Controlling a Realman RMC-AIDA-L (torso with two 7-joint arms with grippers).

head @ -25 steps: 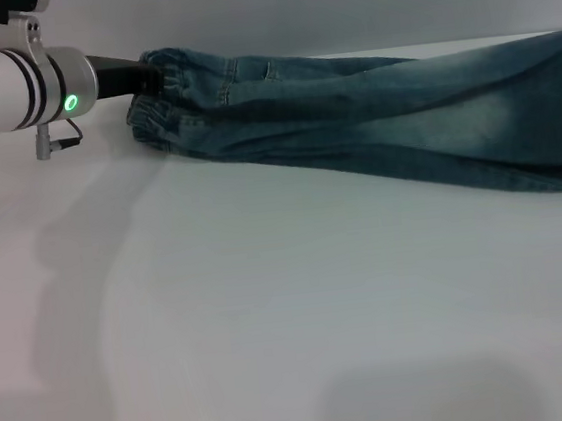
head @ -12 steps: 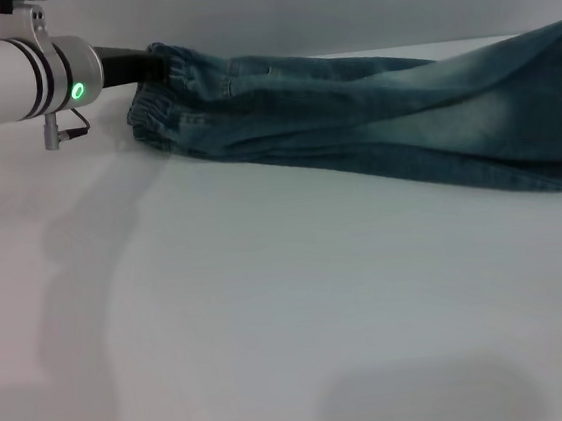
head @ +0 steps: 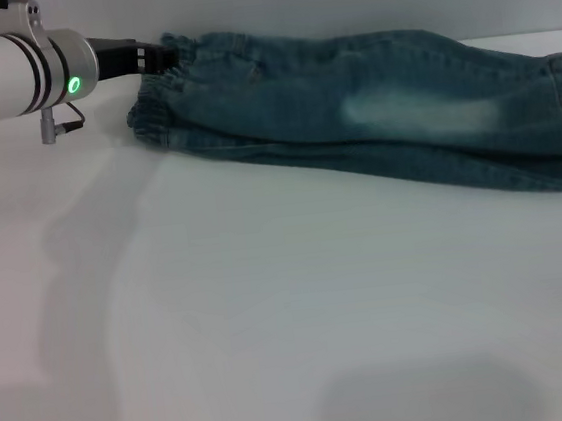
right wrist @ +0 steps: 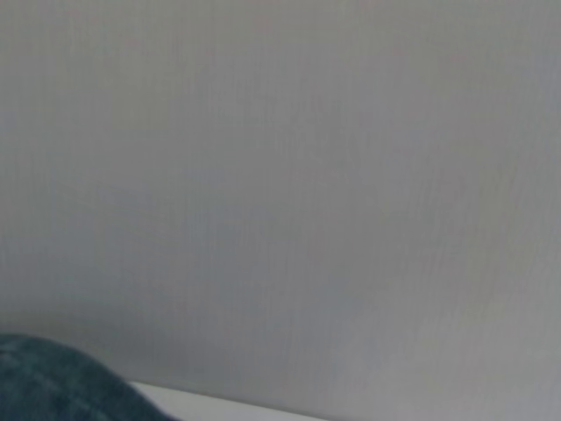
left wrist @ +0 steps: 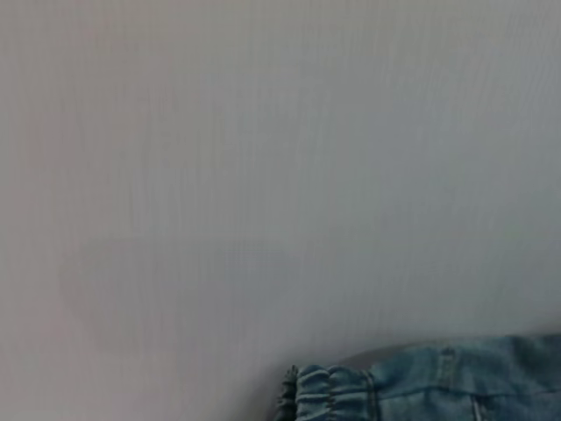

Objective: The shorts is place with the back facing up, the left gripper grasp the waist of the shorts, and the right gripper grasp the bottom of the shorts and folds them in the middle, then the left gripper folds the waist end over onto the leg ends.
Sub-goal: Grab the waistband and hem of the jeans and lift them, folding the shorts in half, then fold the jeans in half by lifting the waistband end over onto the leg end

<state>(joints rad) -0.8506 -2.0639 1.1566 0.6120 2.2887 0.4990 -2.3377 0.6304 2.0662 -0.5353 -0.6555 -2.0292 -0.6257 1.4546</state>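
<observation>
**Shorts folded lengthwise, left gripper at the waistband**

Denim shorts (head: 372, 120) lie on the white table (head: 293, 320), across the far half of the head view. Elastic waist at robot's left, leg hems at the right edge of that view. They are doubled over along their length: the upper layer sits on the lower one, and the lower layer's edge shows along the near side. A pale faded patch sits mid-leg on the top layer.

Left gripper (head: 159, 54) is at the far corner of the waistband, its dark fingertips touching the gathered elastic. That corner looks slightly raised off the table. Can't tell whether the fingers are actually clamped on the fabric or just against it. The white forearm with the green status light comes in from the left edge.

Left wrist view: only the waistband edge of the shorts (left wrist: 421, 386) against a plain grey background.

Right gripper's tip just shows at the right edge of the head view. Right wrist view catches just a corner of denim.
</observation>
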